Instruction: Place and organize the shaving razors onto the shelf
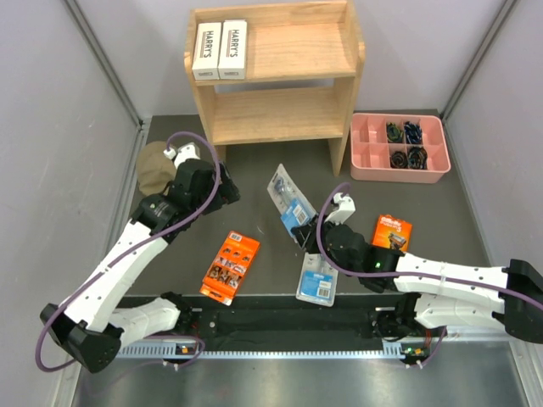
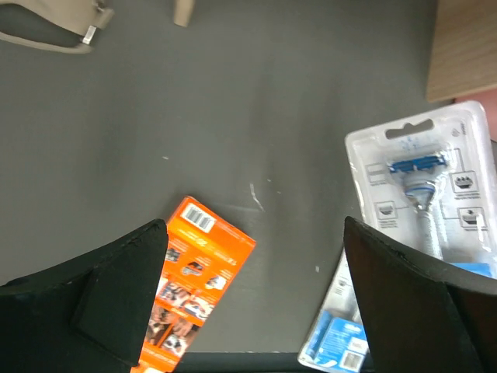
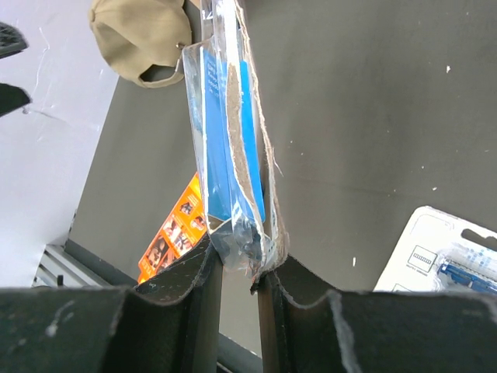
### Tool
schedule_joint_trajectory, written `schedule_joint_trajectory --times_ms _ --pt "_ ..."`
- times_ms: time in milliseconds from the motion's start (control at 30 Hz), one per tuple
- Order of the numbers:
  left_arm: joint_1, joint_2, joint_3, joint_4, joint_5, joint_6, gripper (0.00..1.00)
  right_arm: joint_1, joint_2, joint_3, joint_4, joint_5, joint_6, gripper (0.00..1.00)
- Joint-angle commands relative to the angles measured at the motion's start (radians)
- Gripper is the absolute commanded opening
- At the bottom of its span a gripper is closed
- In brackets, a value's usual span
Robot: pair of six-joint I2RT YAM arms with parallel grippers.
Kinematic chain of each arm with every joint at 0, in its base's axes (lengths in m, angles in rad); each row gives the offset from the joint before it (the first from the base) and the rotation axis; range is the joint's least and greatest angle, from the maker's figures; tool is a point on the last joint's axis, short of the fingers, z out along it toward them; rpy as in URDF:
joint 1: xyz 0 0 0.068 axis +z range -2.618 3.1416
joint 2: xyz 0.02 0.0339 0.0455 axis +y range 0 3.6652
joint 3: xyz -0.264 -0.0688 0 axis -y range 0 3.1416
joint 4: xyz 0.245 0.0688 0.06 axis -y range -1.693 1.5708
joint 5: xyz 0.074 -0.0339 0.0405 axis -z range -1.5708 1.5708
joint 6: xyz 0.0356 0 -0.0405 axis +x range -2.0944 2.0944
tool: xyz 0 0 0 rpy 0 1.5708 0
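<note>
Pickup step: right pincer pinches clear blue-labelled blister razor pack, left pincer spread empty; next probably calls for carrying it to light-wood two-tier shelf.

The light-wood two-tier shelf stands at the surface's far edge. A white box and a second white box lie side by side at the left end of its top tier. Mid-surface, a clear blue-labelled blister pack is clamped at one end by the right gripper. A second blister pack lies flat near the near edge. An orange pack lies to its left, slanted, with a second orange pack to its right.
</note>
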Motion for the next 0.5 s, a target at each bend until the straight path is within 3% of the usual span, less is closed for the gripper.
schedule_joint_trajectory --times_ms 0,467 --pt "-0.003 -0.034 0.024 -0.043 -0.097 0.041 0.99 0.009 -0.015 0.063 0.024 0.006 -0.013 0.04" --pt "-0.003 -0.03 -0.044 -0.014 -0.061 0.056 0.99 0.01 -0.045 0.264 -0.054 -0.092 -0.162 0.04"
